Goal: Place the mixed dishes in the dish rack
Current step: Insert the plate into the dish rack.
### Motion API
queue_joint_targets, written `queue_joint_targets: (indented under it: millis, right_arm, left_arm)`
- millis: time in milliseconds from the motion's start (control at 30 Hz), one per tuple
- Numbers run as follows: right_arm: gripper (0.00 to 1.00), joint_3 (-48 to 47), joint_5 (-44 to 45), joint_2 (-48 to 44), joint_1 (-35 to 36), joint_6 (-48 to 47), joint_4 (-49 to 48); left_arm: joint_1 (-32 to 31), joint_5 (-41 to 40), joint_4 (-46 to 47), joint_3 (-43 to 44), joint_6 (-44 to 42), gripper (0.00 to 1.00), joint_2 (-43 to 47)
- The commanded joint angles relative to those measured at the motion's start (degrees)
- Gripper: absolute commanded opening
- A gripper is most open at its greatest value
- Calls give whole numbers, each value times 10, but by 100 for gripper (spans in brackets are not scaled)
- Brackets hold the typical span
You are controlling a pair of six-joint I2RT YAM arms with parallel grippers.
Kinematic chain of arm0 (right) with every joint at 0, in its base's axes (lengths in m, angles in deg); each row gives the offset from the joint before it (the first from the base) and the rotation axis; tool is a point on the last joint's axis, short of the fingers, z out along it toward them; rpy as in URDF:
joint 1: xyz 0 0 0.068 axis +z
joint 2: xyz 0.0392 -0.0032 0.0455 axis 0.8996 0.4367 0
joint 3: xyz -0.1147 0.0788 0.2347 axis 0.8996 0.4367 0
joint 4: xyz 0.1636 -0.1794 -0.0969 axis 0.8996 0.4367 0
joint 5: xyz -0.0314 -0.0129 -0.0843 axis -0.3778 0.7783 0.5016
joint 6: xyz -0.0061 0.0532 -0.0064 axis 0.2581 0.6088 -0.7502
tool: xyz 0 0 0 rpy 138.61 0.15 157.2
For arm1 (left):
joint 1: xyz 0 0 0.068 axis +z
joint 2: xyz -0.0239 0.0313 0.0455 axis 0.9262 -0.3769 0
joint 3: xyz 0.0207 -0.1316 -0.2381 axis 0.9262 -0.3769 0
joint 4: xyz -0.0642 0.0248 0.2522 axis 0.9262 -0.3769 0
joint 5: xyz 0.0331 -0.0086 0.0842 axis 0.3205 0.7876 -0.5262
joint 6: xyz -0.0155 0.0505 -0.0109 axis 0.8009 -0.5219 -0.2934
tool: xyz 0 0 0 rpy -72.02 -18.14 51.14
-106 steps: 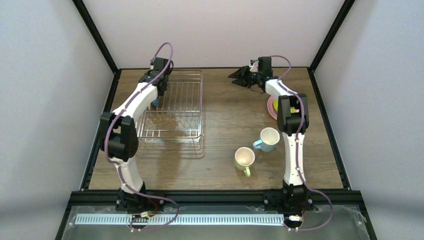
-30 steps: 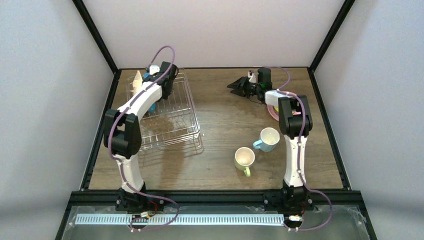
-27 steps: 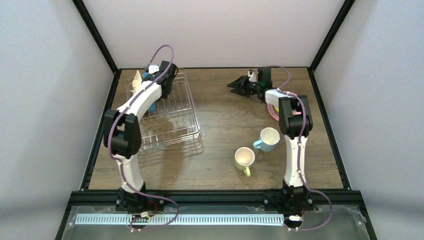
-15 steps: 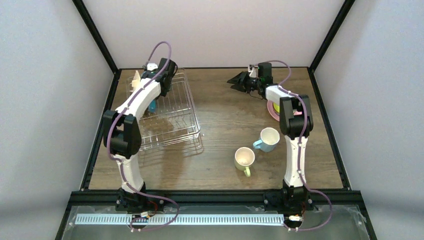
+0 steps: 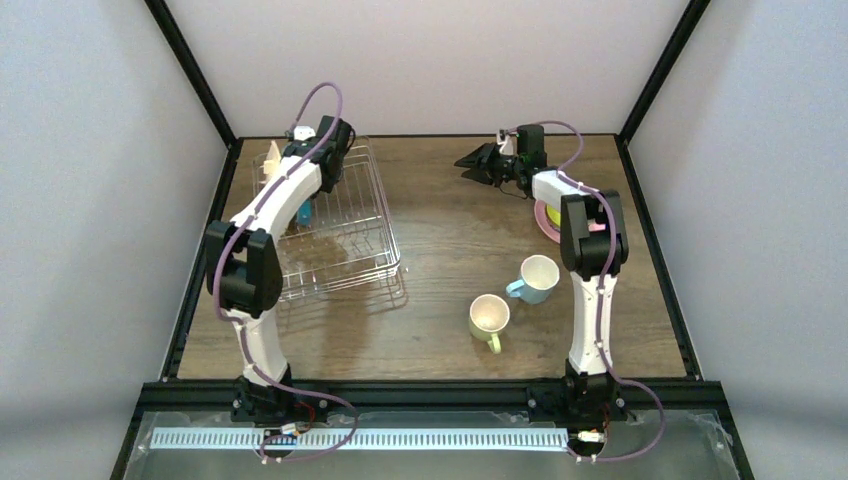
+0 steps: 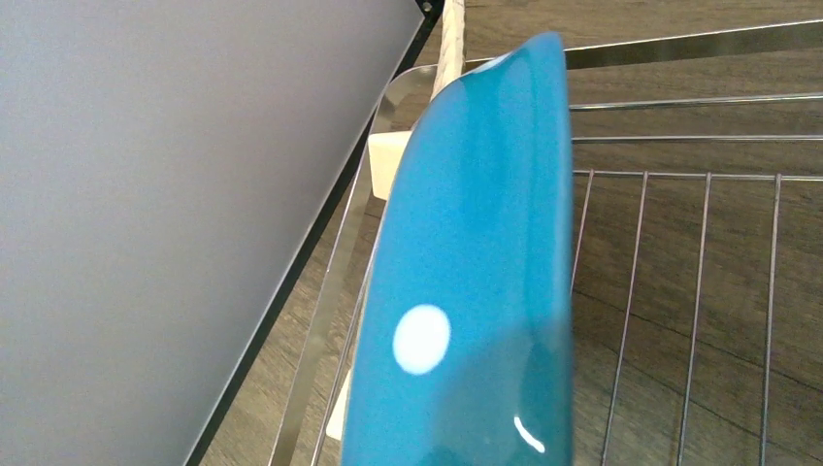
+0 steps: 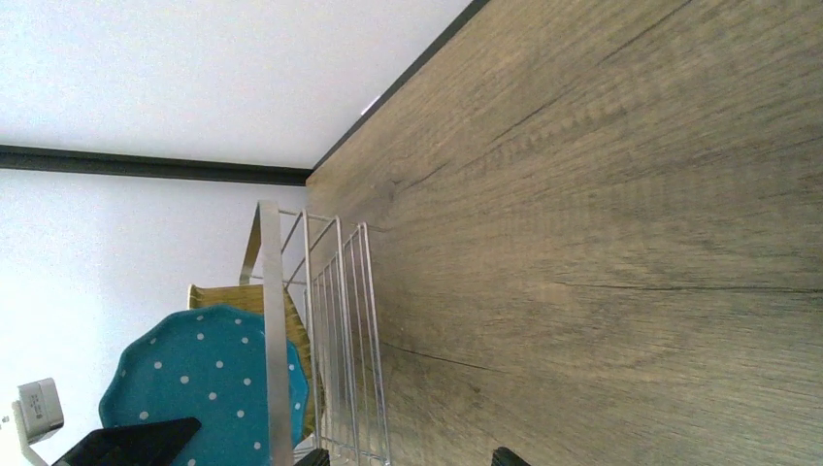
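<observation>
Left claw (image 5: 310, 195): low over the far left part of the dish rack (image 5: 345, 250), right against the teal dotted plate (image 6: 476, 291); its fingers are hidden, so whether it pinches the plate cannot be told.
Right claw (image 5: 466, 168): spread wide with nothing between the jaws, hovering above the far middle of the table (image 5: 450, 240).
Teal dotted plate: on edge inside the rack, near its left side.
Tan woven-look plate (image 5: 272, 162): on edge at the rack's far left corner, just behind the teal one.
Pink round plate (image 5: 543, 222): flat on the table at far right, partly behind the right arm.
Patterned bowl (image 5: 551, 212): on the pink plate, mostly hidden.
Light-blue mug (image 5: 537, 278), pale yellow-green mug (image 5: 489, 318): upright on the table, near each other, well apart from the rack.
</observation>
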Motion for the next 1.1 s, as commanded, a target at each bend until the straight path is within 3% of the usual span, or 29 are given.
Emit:
queue_joint_targets:
  millis: [0, 733, 1067]
  right_arm:
    - [95, 12, 7, -26, 1, 7, -19]
    - [95, 8, 0, -25, 6, 3, -17]
    - [95, 28, -4, -28, 7, -4, -23]
  left_arm:
    - [-2, -52, -11, 29, 6, 3, 50]
    - [-1, -123, -111, 22, 72, 3, 75]
    - [-1, -92, -71, -17, 68, 3, 88]
